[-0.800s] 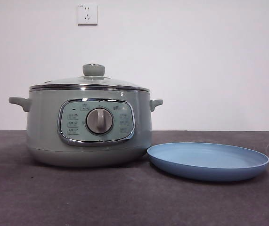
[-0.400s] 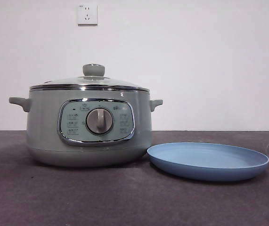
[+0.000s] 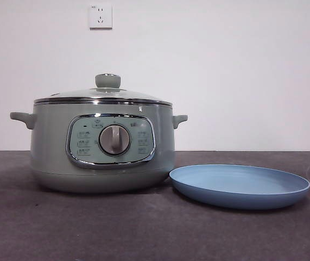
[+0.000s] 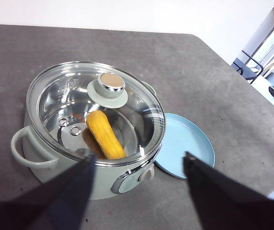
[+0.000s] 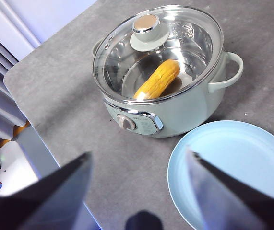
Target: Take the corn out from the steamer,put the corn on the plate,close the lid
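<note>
Front view: the steamer [image 3: 102,145] stands on the dark table [image 3: 144,228], with the dial [image 3: 114,140] facing the camera. The lid [image 3: 103,95] sits on the steamer, closed, with its knob [image 3: 107,80] on top. The plate [image 3: 240,185] lies at 3 o'clock from the steamer; its rim comes just beside the base of the steamer, and I cannot tell if they touch. The plate is empty. A socket [image 3: 100,16] is on the white wall behind. No arm shows in this view.

Left wrist view: the left gripper [image 4: 139,165] hangs high above the table, its two jaws wide apart and holding nothing. Below it is the steamer [image 4: 55,158] with the lid [image 4: 55,96] on. Through the glass the corn [image 4: 105,135] is seen lying inside the steamer, on the bottom. The plate [image 4: 187,148] lies just beside the steamer.

Right wrist view: the right gripper [image 5: 139,163] is also high above the table, jaws wide apart, empty. The corn [image 5: 158,79] lies in the steamer [image 5: 184,108] under the lid [image 5: 122,52]. The plate [image 5: 232,167] is near the steamer, on the side of the dial [image 5: 125,123].
</note>
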